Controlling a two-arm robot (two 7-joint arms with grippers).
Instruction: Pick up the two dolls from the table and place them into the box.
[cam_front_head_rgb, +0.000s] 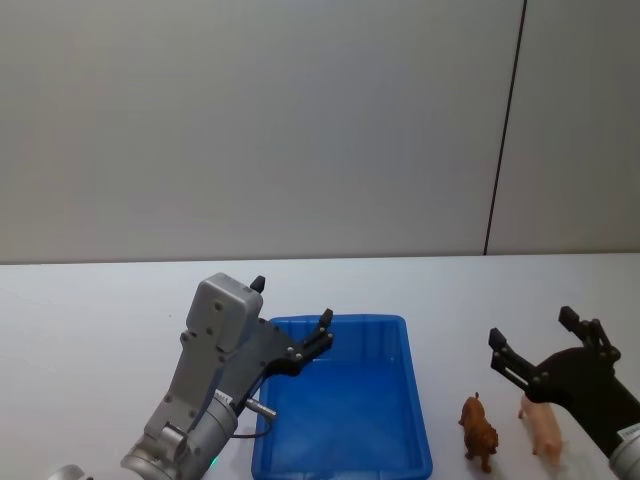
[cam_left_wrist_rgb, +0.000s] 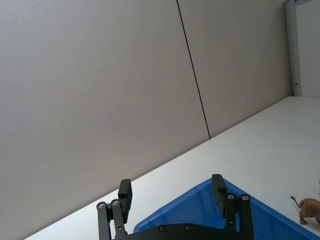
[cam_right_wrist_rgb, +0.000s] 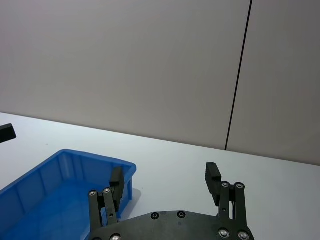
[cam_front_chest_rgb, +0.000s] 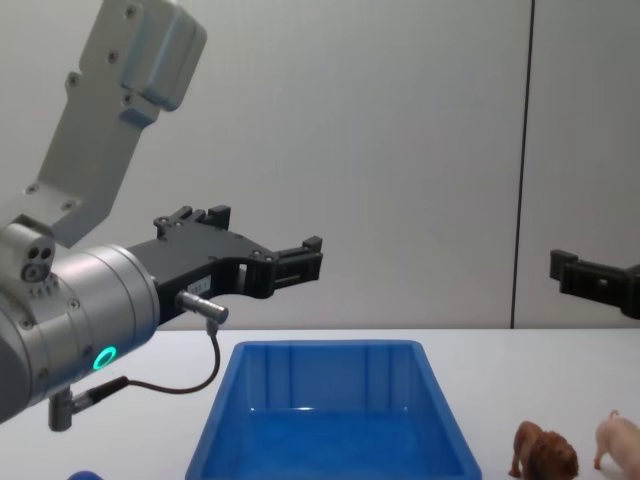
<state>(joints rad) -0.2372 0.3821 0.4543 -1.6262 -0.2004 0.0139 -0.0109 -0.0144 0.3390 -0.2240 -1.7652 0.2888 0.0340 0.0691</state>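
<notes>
**Desk:** Where do the toys stand relative to the arms?

**Photographer:** The lion (cam_front_head_rgb: 479, 430) and the pig (cam_front_head_rgb: 545, 428) stand side by side on the white table (cam_front_head_rgb: 80, 320), near its front edge at the right. The lion is just beside the blue box's (cam_front_head_rgb: 340, 322) right wall and the pig is on its far side. The right gripper (cam_front_head_rgb: 531, 327) hovers above them with its fingers spread wide and nothing between them. It looks much the nearer arm.

**Desk:** How do they lie?

**Photographer:** Both bodies run roughly front to back, parallel to the box's long side, so a grip across the flanks seems to fit.

**Desk:** And the left arm?

**Photographer:** The left gripper (cam_front_head_rgb: 291, 300) is also spread and empty, raised over the box's far left corner. The table around the toys is bare and flat, with a plain grey wall behind.
</notes>
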